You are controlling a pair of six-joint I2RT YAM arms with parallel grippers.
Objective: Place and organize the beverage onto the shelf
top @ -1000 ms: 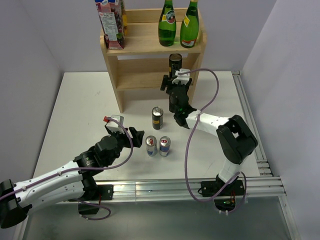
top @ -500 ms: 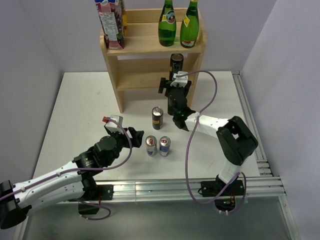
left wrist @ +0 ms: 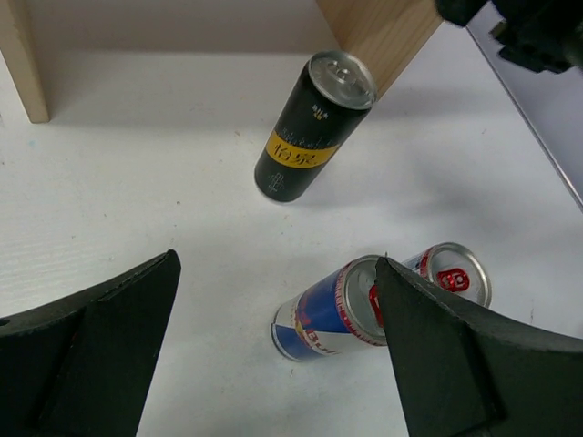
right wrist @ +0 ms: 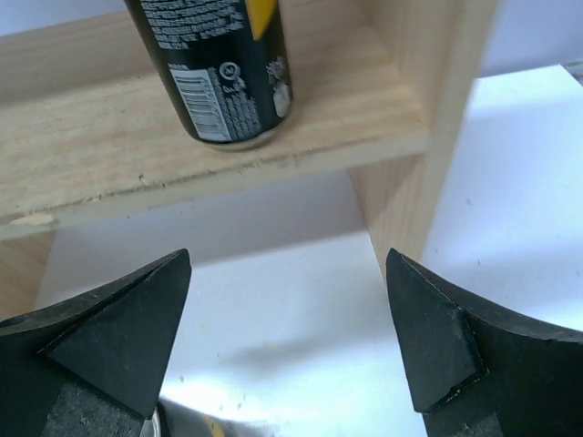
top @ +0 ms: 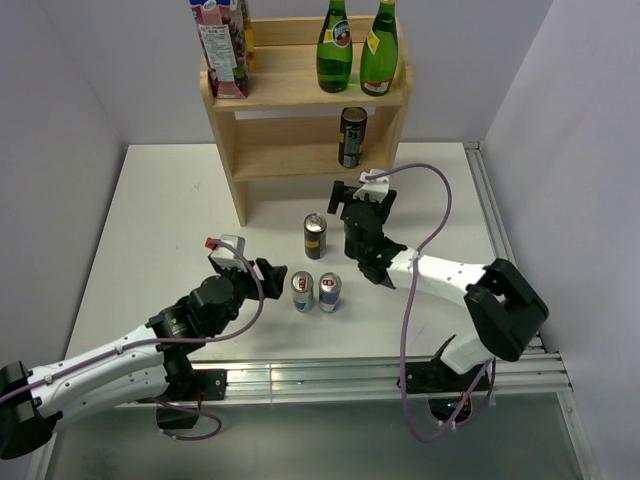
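**Both grippers open and empty; one black can on the shelf's lower tier**

Clock directions follow the top view, with twelve o'clock pointing away from the arm bases.

The left gripper (top: 272,271) hung low over the white table (top: 160,200) at the near left. Its fingers (left wrist: 109,337) were spread wide with nothing between them. Just beside it at three o'clock stood the left blue-and-silver can (top: 303,291), upright; at that can's three o'clock stood the right blue-and-silver can (top: 329,291), also upright. The two stood very close, though whether they touched could not be told.

At twelve o'clock from the pair, and apart from them, the tall black can (top: 315,236) stood upright on the table; the left wrist view showed a yellow band around its body.

Between one and two o'clock from that can was the right gripper (top: 360,192), pointing toward twelve o'clock. Its fingers (right wrist: 100,337) were parted wide and gripped nothing; the right wrist view showed table and wood in the gap and a black can on the shelf beyond it.

The shelf (top: 285,158) stood at the far middle of the table, at twelve o'clock from both arms. The shelved black can (top: 351,137) stood upright at the right end of the lower tier; it was near the front edge, just beside the right side panel, and clear of the right gripper's fingers.

On the top tier, the left green bottle (top: 334,50) and the right green bottle (top: 379,50) stood upright side by side at the right end; a red-and-white carton (top: 222,45) stood at the left end, at nine o'clock from the bottles.
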